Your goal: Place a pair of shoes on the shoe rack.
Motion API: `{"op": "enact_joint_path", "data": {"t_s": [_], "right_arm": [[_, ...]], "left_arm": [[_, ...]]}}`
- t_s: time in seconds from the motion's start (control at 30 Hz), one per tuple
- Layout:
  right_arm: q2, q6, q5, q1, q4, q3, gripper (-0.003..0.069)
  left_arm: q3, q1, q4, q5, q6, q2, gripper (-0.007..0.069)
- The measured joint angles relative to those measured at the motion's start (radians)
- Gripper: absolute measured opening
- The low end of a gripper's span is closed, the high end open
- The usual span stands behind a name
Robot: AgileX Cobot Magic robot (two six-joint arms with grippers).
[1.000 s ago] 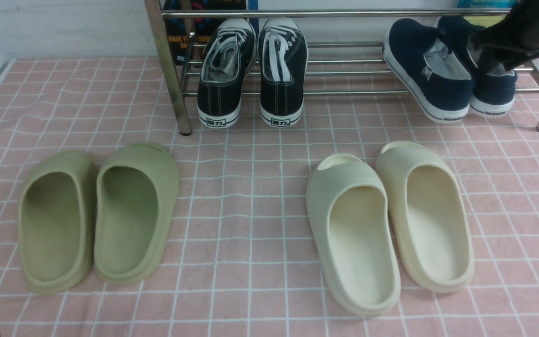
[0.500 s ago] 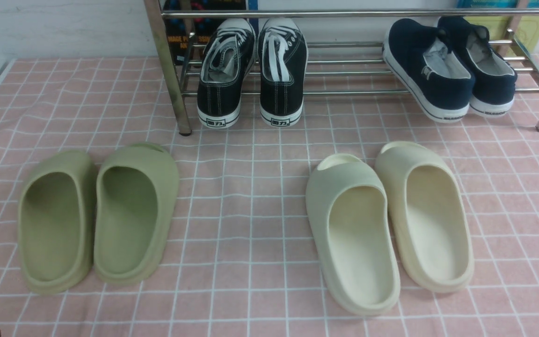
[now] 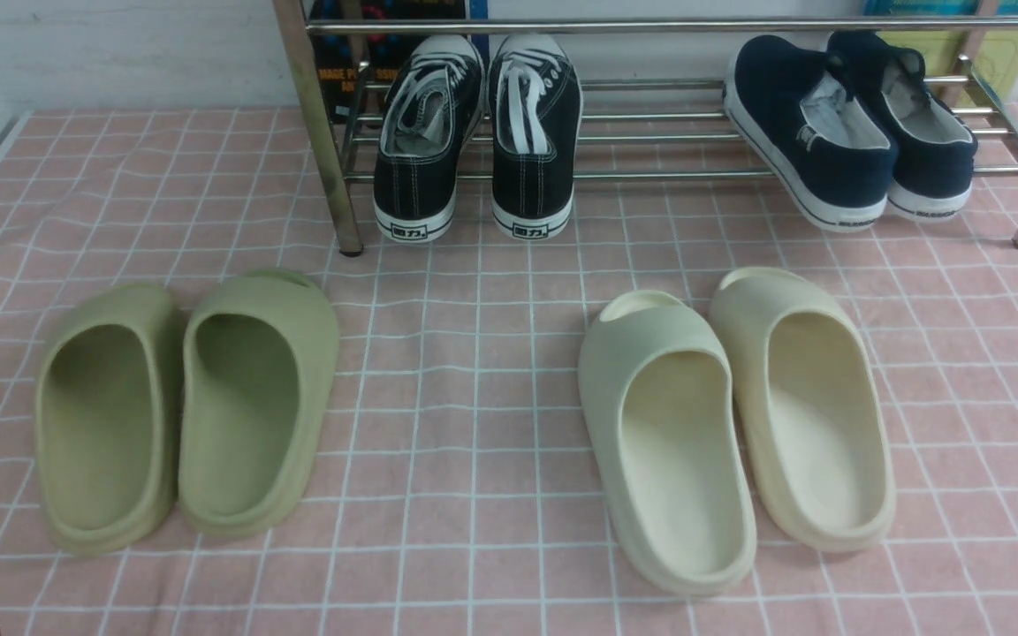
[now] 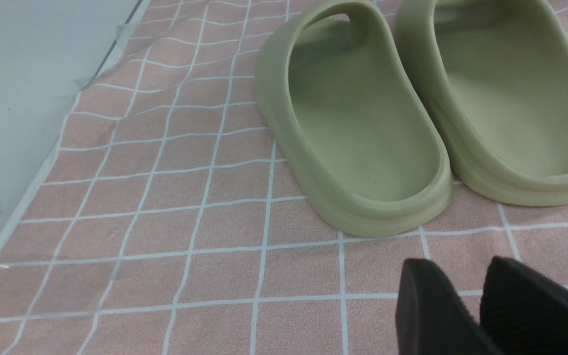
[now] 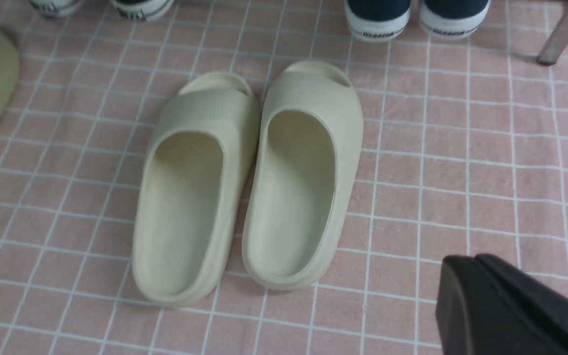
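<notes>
Gone from the front view, the right gripper [image 5: 476, 276] no longer hangs over the pair of shoes [image 3: 827, 150], which rest on the shoe rack [image 3: 650, 174] at upper right, heels overhanging its front bar. Its wrist view shows one dark mass, state unclear. The left gripper [image 4: 461, 266] holds nothing, fingers close, whether touching I cannot tell

Bright, even light; soft shadows.
</notes>
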Motion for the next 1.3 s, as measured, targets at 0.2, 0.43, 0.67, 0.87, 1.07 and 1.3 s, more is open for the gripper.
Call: {"op": "enact_joint_path", "data": {"t_s": [0.2,0.43,0.67,0.87,1.07,1.3], "right_arm": [[-0.177,0.027,-0.065,0.0,-0.022,0.191,-0.0015],[-0.244,-0.013,-0.129,0.0,0.051,0.253,-0.0011],[-0.252,-0.059,-0.236,0.0,0.043,0.254,-0.001],[-0.268,-0.136,-0.431,0.0,0.031,0.345,-0.001],[-0.425,-0.144,-0.815,0.0,0.021,0.731,-0.001],[-0.599,0.025,-0.971,0.0,-0.104,1.035,-0.0008]], "left_arm": [[0.0,0.0,0.0,0.0,0.0,0.0,0.0199],[0.0,0.0,0.004,0.0,0.0,0.0,0.0202],[0.0,0.0,0.004,0.0,0.0,0.0,0.0212],[0.0,0.0,0.004,0.0,0.0,0.0,0.0219],[0.0,0.0,0.004,0.001,0.0,0.0,0.0226],[0.0,0.0,0.004,0.001,0.0,0.0,0.0234]]}}
